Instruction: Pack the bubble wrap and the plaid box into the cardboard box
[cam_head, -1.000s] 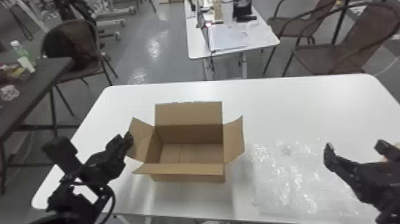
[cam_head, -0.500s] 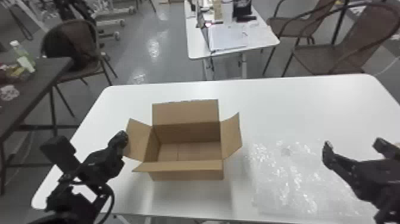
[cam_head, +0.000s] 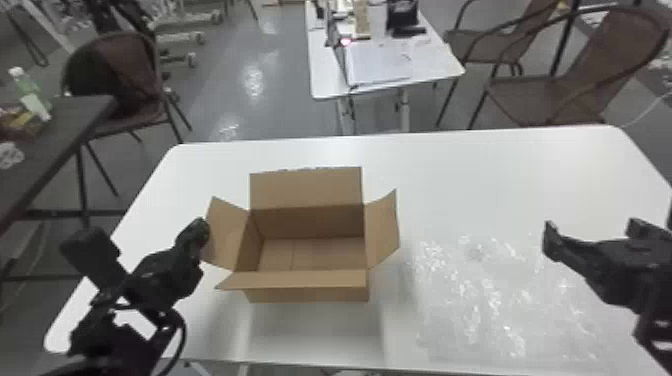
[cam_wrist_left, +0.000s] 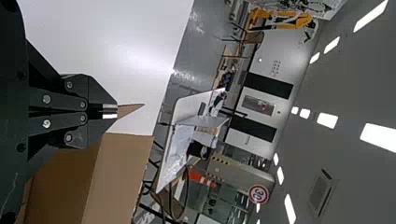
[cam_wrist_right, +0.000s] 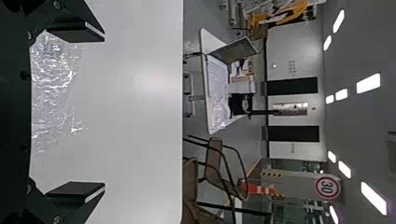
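Note:
The cardboard box (cam_head: 307, 287) stands upright on the white table with its flaps folded out, and its inside is bare. At its left flap (cam_head: 227, 235) is my left gripper (cam_head: 201, 237). In the left wrist view, the left gripper (cam_wrist_left: 116, 111) has its fingertips closed on that flap, whose brown corner (cam_wrist_left: 130, 110) juts past them. Clear bubble wrap (cam_head: 495, 300) lies flat to the right of the box. My right gripper (cam_head: 592, 232) is over the table's right side, above the wrap's right part. In the right wrist view, the right gripper (cam_wrist_right: 104, 112) stands wide open, holding nothing.
The white table (cam_head: 500, 175) has bare surface behind the wrap and the box. A dark side table (cam_head: 65, 130) with a bottle (cam_head: 31, 95) is at the left. A second white table (cam_head: 435, 65) and chairs (cam_head: 555, 95) stand farther back.
The cardboard box has hardly moved, and neither has my left gripper. The right gripper has turned and shifted a little, and the bubble wrap looks nearly unchanged.

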